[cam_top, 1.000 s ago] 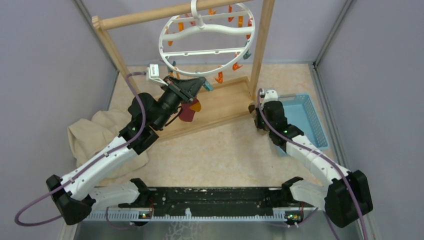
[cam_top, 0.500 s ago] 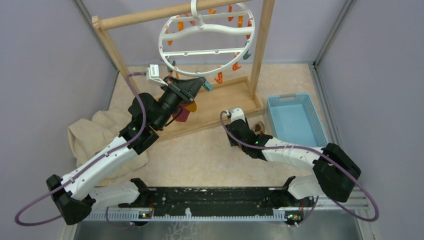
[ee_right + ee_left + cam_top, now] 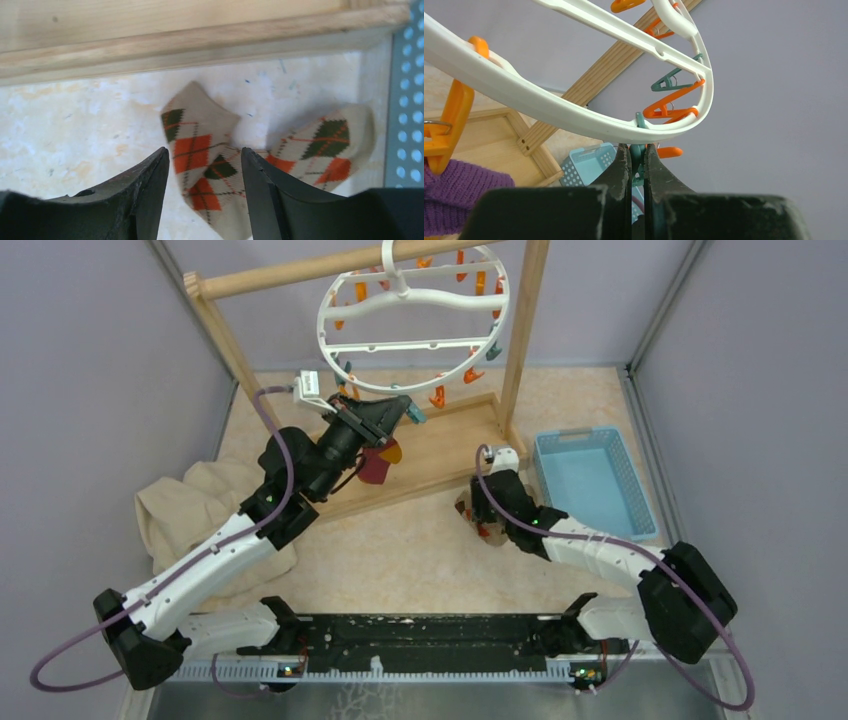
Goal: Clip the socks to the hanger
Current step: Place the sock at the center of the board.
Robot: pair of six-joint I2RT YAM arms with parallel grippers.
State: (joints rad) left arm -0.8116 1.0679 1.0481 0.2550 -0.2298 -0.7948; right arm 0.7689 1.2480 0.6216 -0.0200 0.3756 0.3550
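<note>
The white ring hanger [image 3: 415, 320] hangs from the wooden frame. My left gripper [image 3: 405, 408] reaches up to its near rim and is shut on a teal clip [image 3: 637, 159] just under the rim [image 3: 549, 107]. The maroon-purple sock [image 3: 375, 465] dangles below, held by an orange clip [image 3: 449, 130]; its knit edge [image 3: 459, 195] shows at the lower left of the left wrist view. The tan argyle sock [image 3: 210, 150] lies crumpled on the table. My right gripper [image 3: 204, 152] hovers open over it, one finger on each side, and it shows in the top view too [image 3: 483, 515].
The wooden stand's base board [image 3: 175, 30] runs just beyond the tan sock. A blue perforated basket [image 3: 595, 480] sits to the right, its wall [image 3: 405, 100] close to the sock. A beige cloth [image 3: 190, 510] lies heaped at the left under my left arm.
My right arm swung from beside the wooden post out over the table, and its jaws went from shut to open. The tan sock now lies under them. The left arm held still.
</note>
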